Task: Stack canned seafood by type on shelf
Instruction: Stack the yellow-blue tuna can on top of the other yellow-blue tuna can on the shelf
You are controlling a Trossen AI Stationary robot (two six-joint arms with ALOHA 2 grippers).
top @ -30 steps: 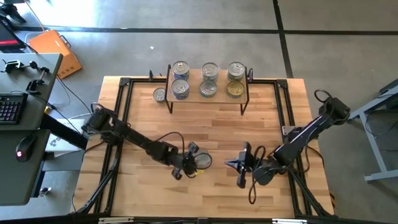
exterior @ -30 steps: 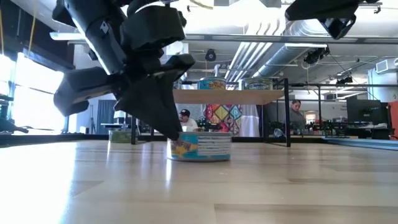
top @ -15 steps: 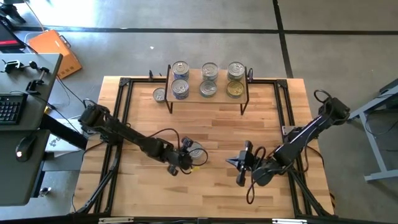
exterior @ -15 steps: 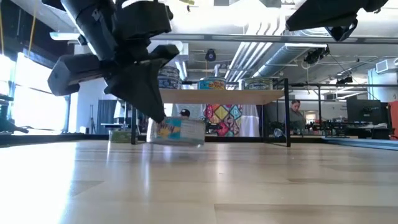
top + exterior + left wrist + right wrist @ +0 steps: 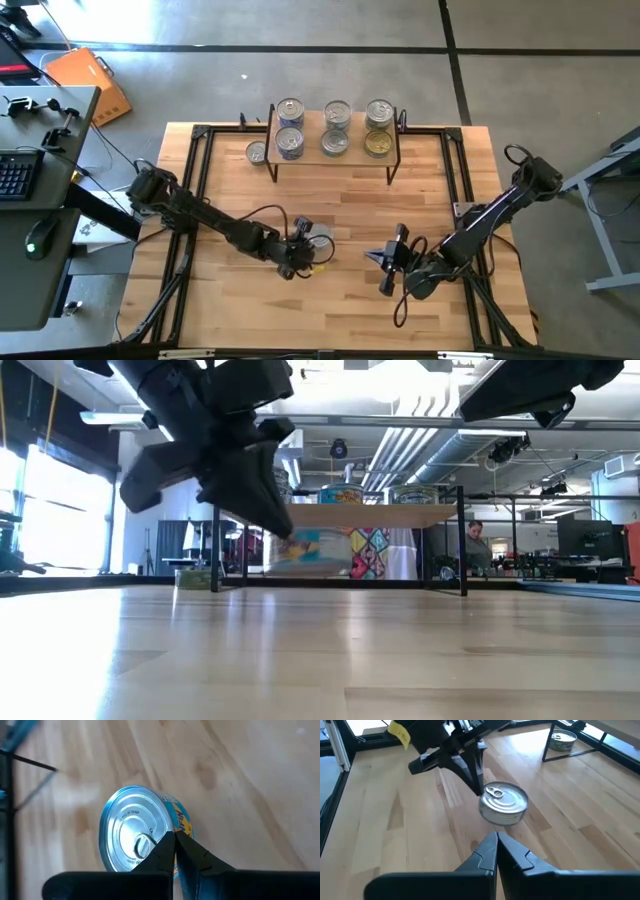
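Tin (image 5: 316, 240) gripped by left claw (image 5: 300, 250), lifted off wood table (image 5: 350, 290); low view shows clearance. Right claw (image 5: 392, 262) closed, empty. Shelf (image 5: 335, 152) far.

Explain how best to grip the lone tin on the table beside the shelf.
Probably from above, closing across the tin at its round side wall: it sits flat, lid up. Keep clear of the shelf leg beside it.

Bright overhead light; motion-blurred lifted tin (image 5: 308, 552)
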